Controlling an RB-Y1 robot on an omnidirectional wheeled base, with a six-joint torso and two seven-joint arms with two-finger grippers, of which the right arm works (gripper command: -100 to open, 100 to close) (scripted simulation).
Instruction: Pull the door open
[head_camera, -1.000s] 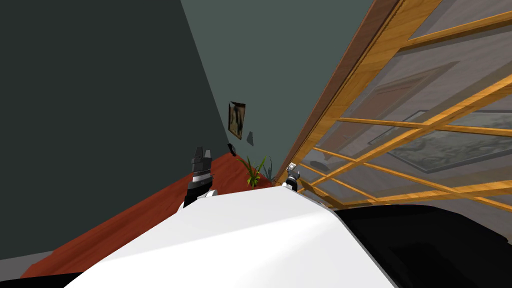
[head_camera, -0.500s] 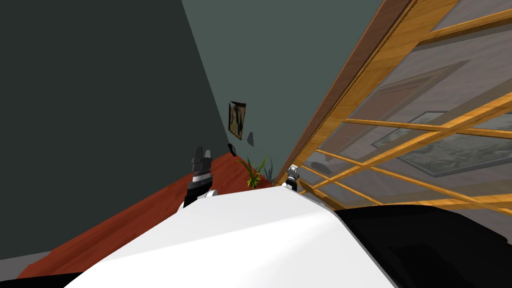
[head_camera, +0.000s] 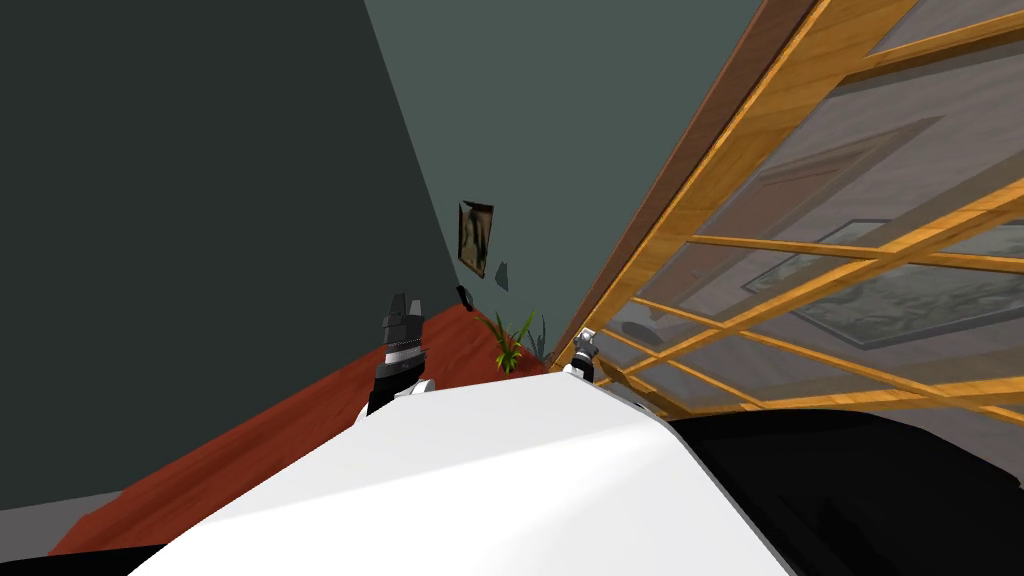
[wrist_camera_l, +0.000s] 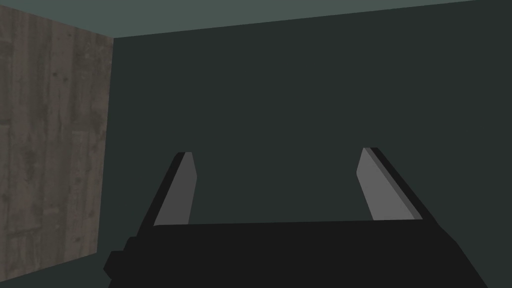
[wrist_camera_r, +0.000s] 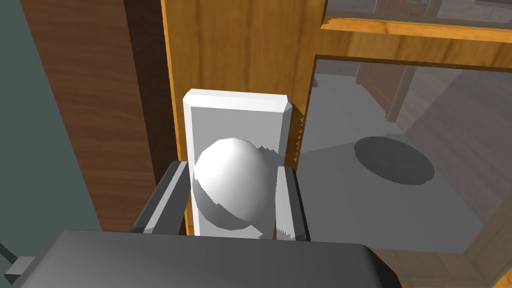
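Clamping white knob (wrist_camera_r: 230, 182) with right gripper (wrist_camera_r: 231, 167) — door (wrist_camera_r: 240, 45) swung slightly further; left gripper (wrist_camera_l: 277, 152) fingers apart

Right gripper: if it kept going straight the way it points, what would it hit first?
The right gripper is clamped on the round white knob, so the knob blocks its path. Right behind it, probably very close, is the white backplate on the wooden door.

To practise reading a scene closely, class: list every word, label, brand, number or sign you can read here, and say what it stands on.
None can be read.
The white knob and its plate on the wooden door bear no marking.
The framed picture is too small to tell whether it carries any text.
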